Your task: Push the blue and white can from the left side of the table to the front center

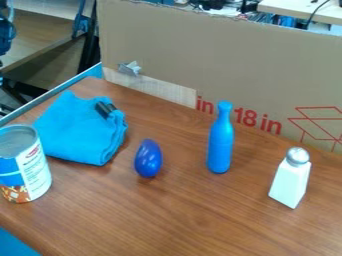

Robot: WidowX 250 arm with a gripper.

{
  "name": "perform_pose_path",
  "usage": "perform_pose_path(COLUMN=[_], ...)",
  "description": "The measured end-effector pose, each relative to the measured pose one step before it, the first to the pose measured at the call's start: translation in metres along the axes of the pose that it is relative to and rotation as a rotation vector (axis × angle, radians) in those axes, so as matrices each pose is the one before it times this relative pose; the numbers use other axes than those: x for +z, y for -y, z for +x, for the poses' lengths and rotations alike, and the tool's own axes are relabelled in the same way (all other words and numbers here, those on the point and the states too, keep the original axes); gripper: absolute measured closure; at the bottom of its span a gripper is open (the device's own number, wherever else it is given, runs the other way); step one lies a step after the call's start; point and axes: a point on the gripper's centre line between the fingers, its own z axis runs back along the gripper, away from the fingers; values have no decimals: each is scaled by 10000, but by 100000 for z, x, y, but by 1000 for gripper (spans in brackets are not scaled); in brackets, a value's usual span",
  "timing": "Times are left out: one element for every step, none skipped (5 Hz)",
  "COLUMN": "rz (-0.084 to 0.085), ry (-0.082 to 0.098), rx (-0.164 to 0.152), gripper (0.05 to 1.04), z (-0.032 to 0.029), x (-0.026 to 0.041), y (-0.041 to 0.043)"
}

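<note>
"What's the gripper's state?"
"I can't tell."
"And the blue egg-shaped object (pixel 148 158)?"
"On the wooden table (pixel 194 215). From it, the can (pixel 27 167) stands at nine o'clock, the blue cloth (pixel 77 132) lies at ten, the blue bottle (pixel 220 145) stands between two and three, the white shaker (pixel 290 182) just past three."

- Cardboard panel (pixel 214 65) behind the worktop (pixel 180 215): "in" in red print, just left of the neck of the blue bottle (pixel 221 142) as seen here.
- Same panel, right of that neck: "18 in", also red, slanting down to the right.
- Same panel, farther right: a red line drawing (pixel 320 120) of crossing, angled strokes.
- Can (pixel 16 136) at the left: a label (pixel 33 172) with red and dark print, too small to read.
</note>
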Motion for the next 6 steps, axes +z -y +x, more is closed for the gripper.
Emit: perform_pose_path(rz=[-181, -299, -8, -148, 31, -354], ry=[320, 886, 302, -94, 631, -33], rx=[-147, -281, -132, -102, -217, -487], gripper=[83, 83, 83, 83, 83, 83], z=[-1081, 173, -7, 639, 2026, 973], x=[-2882, -1521, -397, -617, 964, 489], y=[-844, 1155, 908, 1835, 3318, 4359])
